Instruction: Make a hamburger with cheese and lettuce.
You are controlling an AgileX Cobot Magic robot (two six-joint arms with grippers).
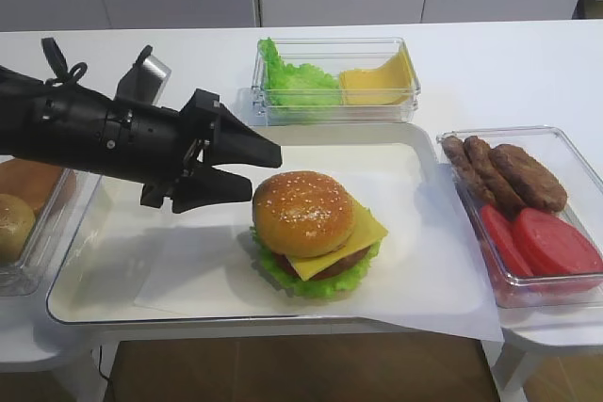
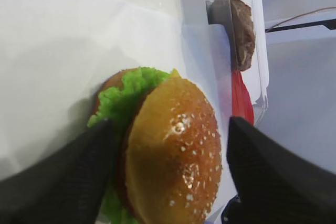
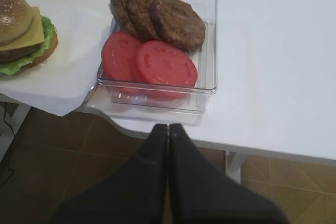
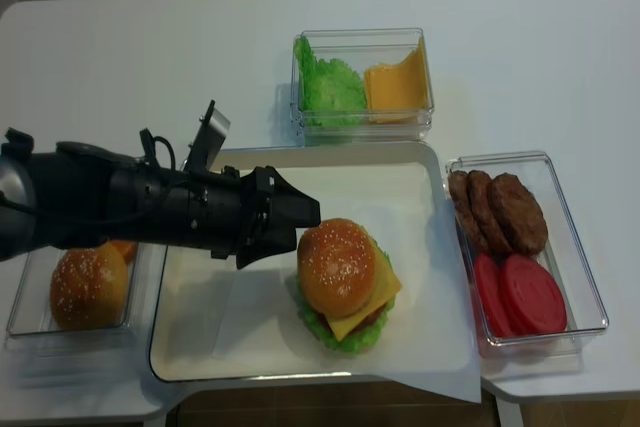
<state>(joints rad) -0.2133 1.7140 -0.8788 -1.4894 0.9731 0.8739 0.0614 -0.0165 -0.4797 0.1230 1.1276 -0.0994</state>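
1. Far to the left of the hamburger, a clear bin of spare buns sits at the edge of the tabletop; it plays no part now.
2. The left pincer hangs just to the left of the hamburger, its long axis pointing rightward at the sesame bun. Its fingers stand wide apart; in the left wrist view they flank the bun on both sides with a visible gap, clamped on nothing.
3. The hamburger stands on the white paper lining the tray, about mid-tray. From the bottom up, it shows the lettuce as a ruffled green rim, a brown patty edge, the cheese with a corner overhanging to the right, and the bun on top, sitting slightly left of centre.
4. The stack looks complete, so the left arm, plainly the nearer one, probably only needs to draw back leftward along its own axis without nudging the bun.
5. Behind the hamburger, a bin holds loose lettuce leaves and spare cheese slices.
6. To the hamburger's right, a bin holds patties and tomato slices.
7. The right pincer waits beyond that bin, off the tabletop's edge, its fingers pressed together and empty.
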